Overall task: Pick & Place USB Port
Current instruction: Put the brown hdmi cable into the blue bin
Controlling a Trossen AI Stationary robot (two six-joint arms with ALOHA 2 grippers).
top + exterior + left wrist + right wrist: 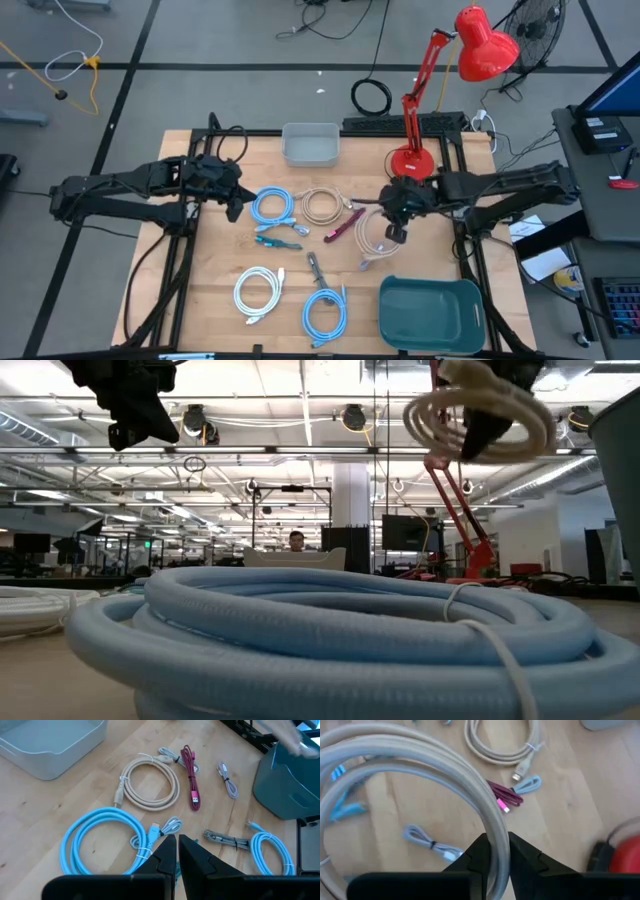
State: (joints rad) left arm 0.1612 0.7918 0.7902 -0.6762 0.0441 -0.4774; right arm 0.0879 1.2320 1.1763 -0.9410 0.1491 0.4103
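The right hand [495, 851] is clamped on several strands of the beige cable coil [420, 760], lifting it clear of the table [215, 255] so it can travel toward the green bin [432, 312]. The left hand [177, 851] waits above the table, fingers together.

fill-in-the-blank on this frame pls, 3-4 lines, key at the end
1. The right gripper is shut on a coiled ____ cable.
2. That cable hangs ____ the table, not resting on it.
3. The left gripper is shut and holds ____.
4. The green bin contains ____ cables.

Missing words: beige; above; nothing; no
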